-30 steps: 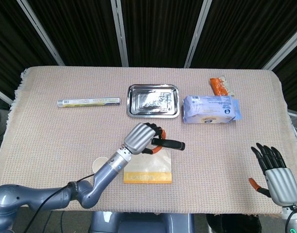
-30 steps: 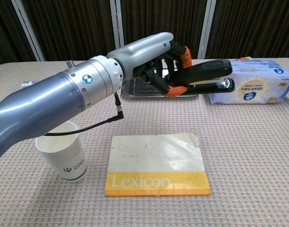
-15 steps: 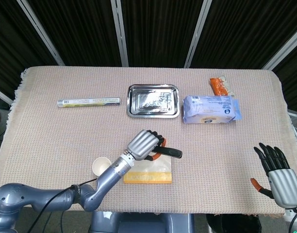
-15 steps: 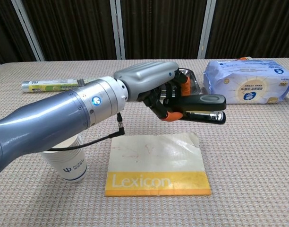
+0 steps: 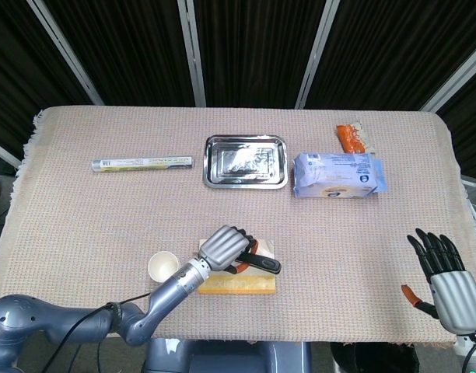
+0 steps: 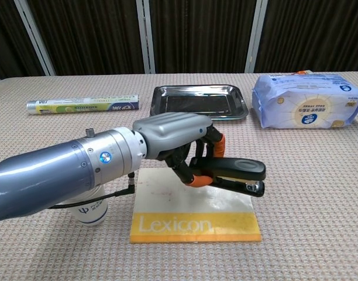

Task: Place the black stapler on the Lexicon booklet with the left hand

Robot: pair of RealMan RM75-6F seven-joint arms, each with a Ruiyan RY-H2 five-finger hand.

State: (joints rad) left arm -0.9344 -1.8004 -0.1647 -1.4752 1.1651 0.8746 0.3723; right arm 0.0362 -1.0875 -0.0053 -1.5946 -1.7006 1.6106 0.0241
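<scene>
My left hand (image 6: 176, 140) (image 5: 225, 247) grips the black stapler (image 6: 234, 173) (image 5: 263, 265), which points to the right and hangs low over the Lexicon booklet (image 6: 193, 222) (image 5: 238, 286). The booklet, cream with a yellow band, lies flat near the table's front edge. Whether the stapler touches it I cannot tell. My right hand (image 5: 448, 284) hangs open above the table's front right corner, holding nothing.
A white paper cup (image 5: 161, 266) (image 6: 91, 212) stands just left of the booklet, under my left forearm. Further back lie a foil roll (image 5: 141, 163), a steel tray (image 5: 246, 161), a blue wipes pack (image 5: 337, 174) and an orange snack packet (image 5: 351, 137).
My left hand has carried the stapler toward the front edge and lowered it, from above the booklet's far edge to just over the booklet. The right hand has barely moved.
</scene>
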